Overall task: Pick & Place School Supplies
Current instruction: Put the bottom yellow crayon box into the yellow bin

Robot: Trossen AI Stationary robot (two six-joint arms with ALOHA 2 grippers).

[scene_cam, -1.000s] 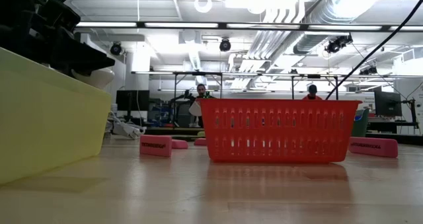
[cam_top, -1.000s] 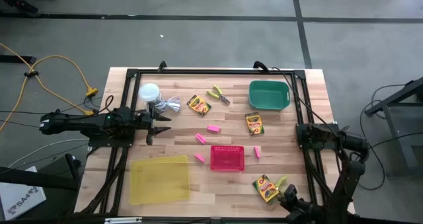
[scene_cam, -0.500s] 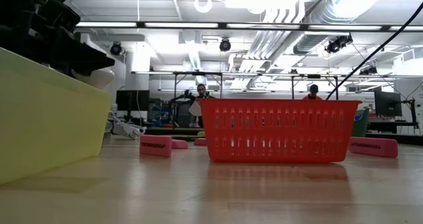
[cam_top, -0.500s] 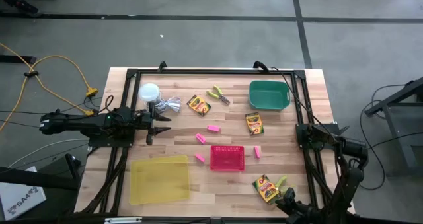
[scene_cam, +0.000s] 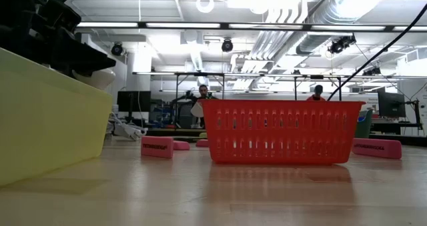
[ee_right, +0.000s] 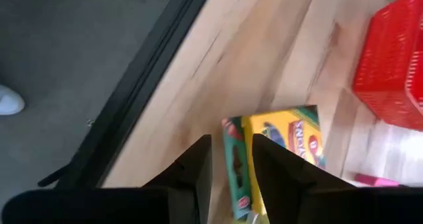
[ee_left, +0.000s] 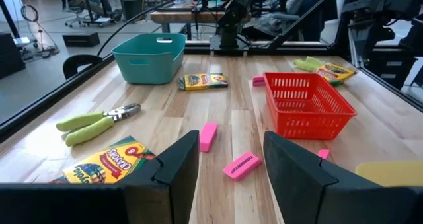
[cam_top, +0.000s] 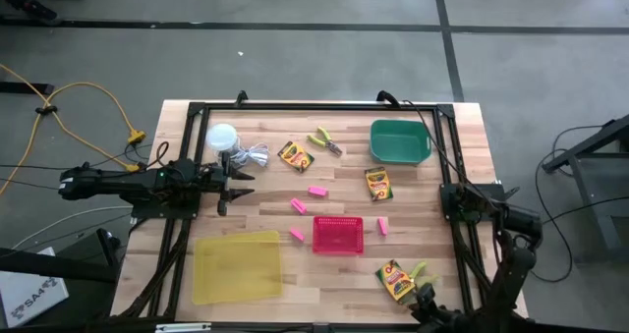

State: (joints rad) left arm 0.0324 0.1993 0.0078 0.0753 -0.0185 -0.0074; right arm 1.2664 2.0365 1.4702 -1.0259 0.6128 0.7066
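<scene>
Here the left gripper (cam_top: 228, 183) waits at the table's left edge, its two dark fingers (ee_left: 177, 168) spread apart with nothing between them. Ahead of it on the bare wood lie a crayon box (ee_left: 106, 163), a green-handled scissor tool (ee_left: 92, 124) and two pink erasers (ee_left: 208, 135) just in front of the fingertips. The right gripper (cam_top: 428, 296) sits low at the table's near right corner, above another crayon box (ee_right: 281, 152) that lies flat on the wood near the red basket (cam_top: 338, 235). In the right wrist view its fingers (ee_right: 195, 168) stand parted with the end of that box showing in the gap; whether they touch it I cannot tell. A second scissor tool (cam_top: 418, 270) rests just beside that box. Farther back, a third crayon box (cam_top: 377, 184) lies near the green tray (cam_top: 400, 141), and one more eraser (cam_top: 382, 225) sits just right of the basket. The yellow tray (cam_top: 237, 266) occupies the near left.
</scene>
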